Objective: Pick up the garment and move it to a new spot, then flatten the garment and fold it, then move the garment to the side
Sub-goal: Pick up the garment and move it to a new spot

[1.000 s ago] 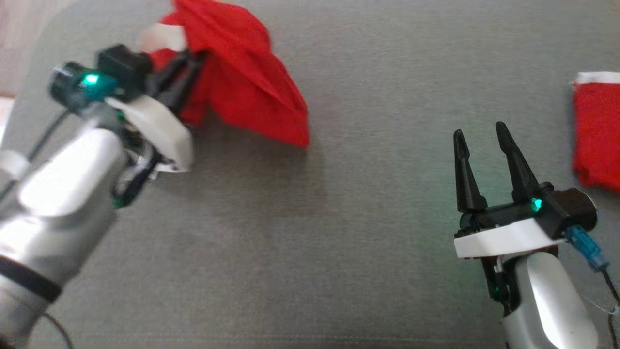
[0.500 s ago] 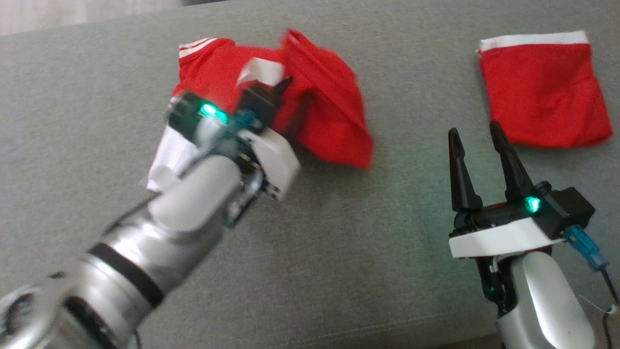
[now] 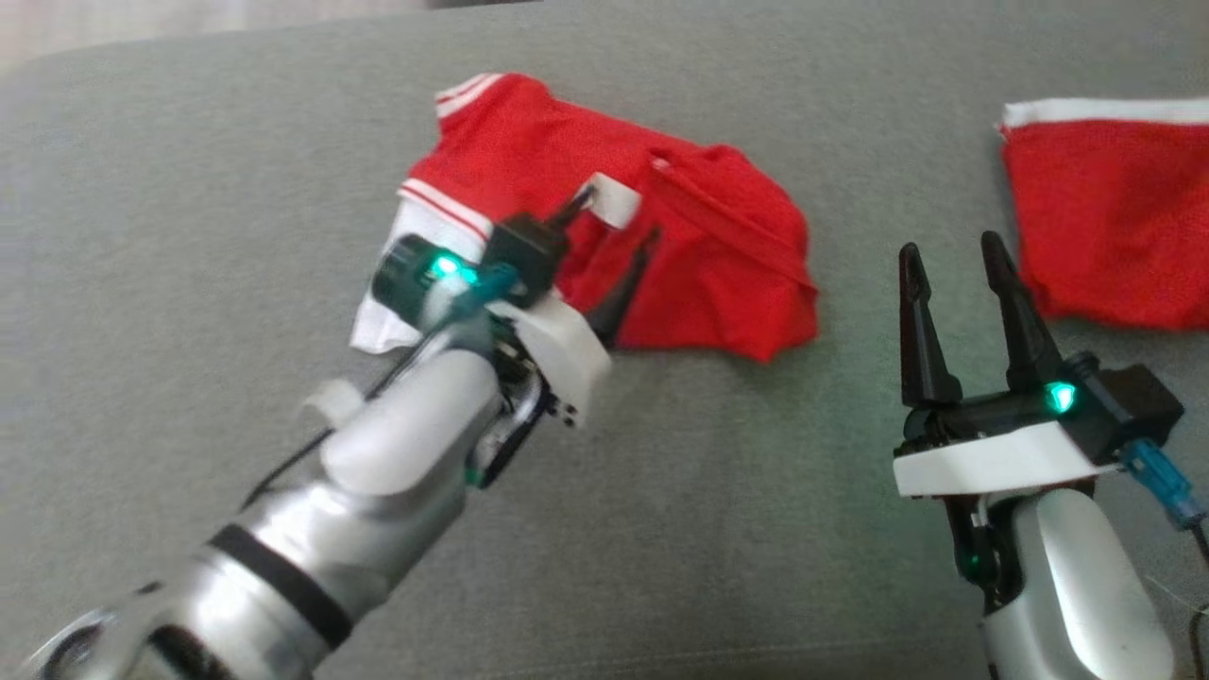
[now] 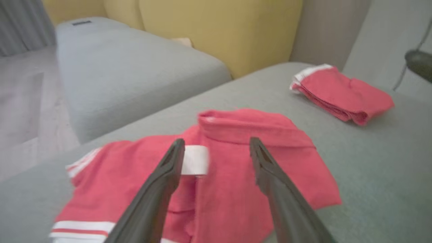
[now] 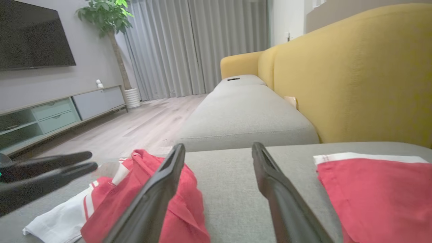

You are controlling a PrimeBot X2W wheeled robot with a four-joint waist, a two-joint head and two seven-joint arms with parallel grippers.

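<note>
So the left gripper, jaws spread and empty, hangs right over the crumpled garment; the right gripper, open too, sits off the garment's right edge.

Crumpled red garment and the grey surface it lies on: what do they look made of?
The crumpled red garment: soft knit or woven cloth, matte, possibly a sports mesh; it creases and folds limply, and has white striped trim. The grey surface: upholstery fabric, matte, with a fine heathered weave; likely a padded sofa seat.
</note>
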